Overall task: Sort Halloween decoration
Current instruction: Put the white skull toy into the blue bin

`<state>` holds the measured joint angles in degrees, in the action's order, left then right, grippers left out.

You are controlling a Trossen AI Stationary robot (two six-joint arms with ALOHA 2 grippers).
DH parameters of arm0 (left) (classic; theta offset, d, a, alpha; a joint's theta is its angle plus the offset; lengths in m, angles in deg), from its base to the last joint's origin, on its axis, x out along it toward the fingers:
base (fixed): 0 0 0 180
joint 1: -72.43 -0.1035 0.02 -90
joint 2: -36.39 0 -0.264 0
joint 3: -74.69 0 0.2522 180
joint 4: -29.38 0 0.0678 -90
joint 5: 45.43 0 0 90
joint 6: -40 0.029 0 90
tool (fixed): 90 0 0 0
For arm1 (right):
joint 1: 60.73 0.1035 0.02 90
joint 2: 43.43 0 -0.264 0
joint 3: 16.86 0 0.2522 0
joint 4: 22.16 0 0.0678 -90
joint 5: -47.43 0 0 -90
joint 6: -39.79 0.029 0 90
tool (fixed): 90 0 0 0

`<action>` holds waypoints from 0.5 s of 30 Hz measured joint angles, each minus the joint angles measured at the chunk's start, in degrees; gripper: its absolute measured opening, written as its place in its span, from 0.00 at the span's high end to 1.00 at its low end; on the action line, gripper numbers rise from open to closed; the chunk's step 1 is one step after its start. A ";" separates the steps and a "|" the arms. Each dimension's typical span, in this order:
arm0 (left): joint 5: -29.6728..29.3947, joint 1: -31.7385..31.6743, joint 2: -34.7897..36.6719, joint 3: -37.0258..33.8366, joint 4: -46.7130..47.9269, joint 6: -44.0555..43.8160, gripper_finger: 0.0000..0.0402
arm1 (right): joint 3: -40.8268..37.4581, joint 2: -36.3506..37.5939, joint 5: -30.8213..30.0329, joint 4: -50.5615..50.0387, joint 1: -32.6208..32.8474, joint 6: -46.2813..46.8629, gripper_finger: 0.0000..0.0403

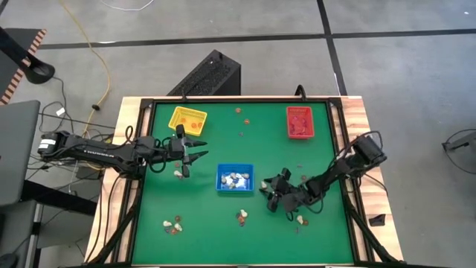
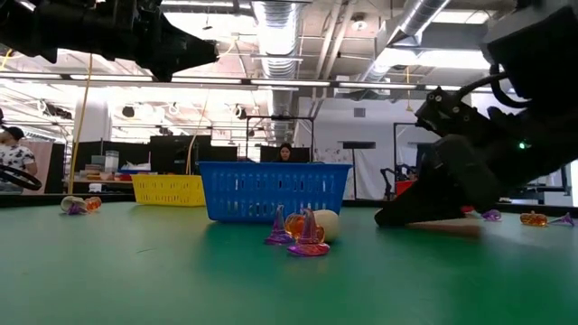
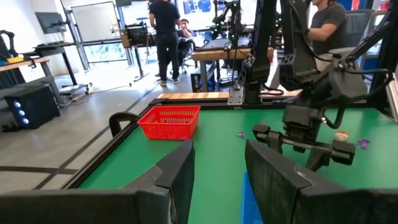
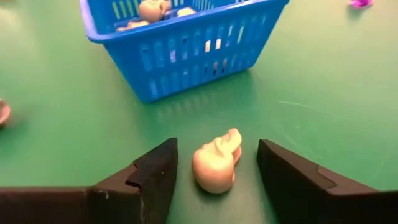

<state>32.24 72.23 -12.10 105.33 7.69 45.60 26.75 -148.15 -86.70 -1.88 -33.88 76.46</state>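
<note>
pale skull (image 4: 216,163) lies on the green table (image 1: 201,223) between the right gripper's (image 4: 216,171) spread fingers, just beside the blue tray (image 4: 186,43) holding similar whitish pieces, likely its destination. left gripper (image 1: 195,152) hovers near the yellow tray (image 1: 187,120), fingers parted, empty. open felt lies around the skull; trinkets (image 1: 172,225) are scattered elsewhere.

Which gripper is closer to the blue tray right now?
Right. The right gripper sits low just beside the blue tray, open around a whitish skull trinket. The left gripper hovers farther off, between the yellow tray and the blue one.
</note>
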 joint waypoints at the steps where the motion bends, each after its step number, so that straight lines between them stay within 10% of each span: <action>1: 0.00 0.00 0.00 0.00 0.02 0.00 0.67 | 0.02 -0.69 -0.99 0.31 0.32 0.57 0.37; 15: -0.01 0.01 0.00 0.00 0.22 0.17 0.67 | -0.24 5.31 -3.44 -5.37 1.29 -2.57 0.72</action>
<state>32.23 72.24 -12.10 105.33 7.91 45.78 26.51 -142.85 -90.14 -7.26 -32.59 73.89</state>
